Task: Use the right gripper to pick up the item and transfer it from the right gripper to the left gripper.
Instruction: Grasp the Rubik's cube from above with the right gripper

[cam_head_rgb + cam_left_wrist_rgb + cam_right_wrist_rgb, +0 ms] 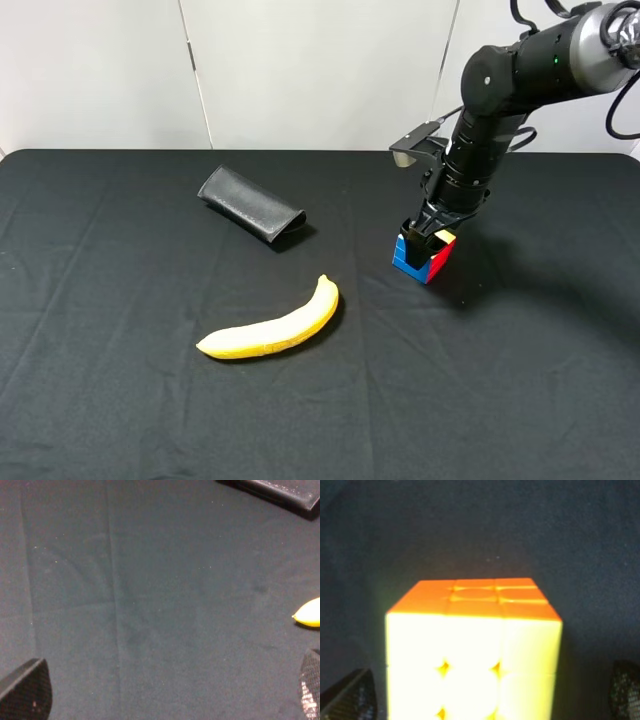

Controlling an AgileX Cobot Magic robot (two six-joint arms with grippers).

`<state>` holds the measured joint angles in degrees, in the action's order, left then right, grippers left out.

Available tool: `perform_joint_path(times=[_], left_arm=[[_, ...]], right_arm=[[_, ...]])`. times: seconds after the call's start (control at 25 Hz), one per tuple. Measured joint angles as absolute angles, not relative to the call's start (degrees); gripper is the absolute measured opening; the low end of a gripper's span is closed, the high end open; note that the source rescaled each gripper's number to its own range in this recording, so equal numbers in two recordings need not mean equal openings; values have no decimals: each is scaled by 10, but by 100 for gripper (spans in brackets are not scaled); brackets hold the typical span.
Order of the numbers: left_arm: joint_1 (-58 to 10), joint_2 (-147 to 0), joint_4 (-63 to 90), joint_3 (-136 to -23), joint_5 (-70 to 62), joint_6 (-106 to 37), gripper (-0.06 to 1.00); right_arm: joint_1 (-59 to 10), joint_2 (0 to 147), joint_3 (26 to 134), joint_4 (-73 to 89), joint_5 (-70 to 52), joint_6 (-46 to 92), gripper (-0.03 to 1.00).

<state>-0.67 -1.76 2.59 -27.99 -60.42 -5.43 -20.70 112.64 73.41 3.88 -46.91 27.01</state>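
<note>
Two fingers of your right gripper stand spread, unclenched, straddling the puzzle cube on the black cloth, well apart from the banana. Judged light, rigid, slick-faced: close squarely on opposite flat faces, lest layers twist.

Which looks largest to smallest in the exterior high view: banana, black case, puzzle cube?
1. banana, longest.
2. black case, close; broader and farther back, so unsure.
3. puzzle cube, smallest.

banana lies near black case — on dark cloth.
</note>
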Motion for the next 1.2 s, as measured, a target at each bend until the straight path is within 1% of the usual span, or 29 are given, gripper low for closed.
perform_joint_path(times=[0.2, 0.56, 1.12, 1.16, 1.2], left_arm=[[-7, -18, 26, -280, -604, -54, 96], [-7, -18, 26, -280, -604, -54, 96], [-7, -18, 26, -280, -604, -54, 96], [-7, -18, 26, -280, -604, -54, 96], [-7, -18, 26, -280, -604, -54, 96]], right_arm=[[-194, 1139, 734, 52, -460, 270, 100], [-194, 1171, 734, 81, -449, 277, 100], [-194, 1171, 734, 110, -436, 277, 100], [-194, 1171, 734, 110, -436, 277, 99], [-194, 1171, 734, 110, -436, 277, 90]])
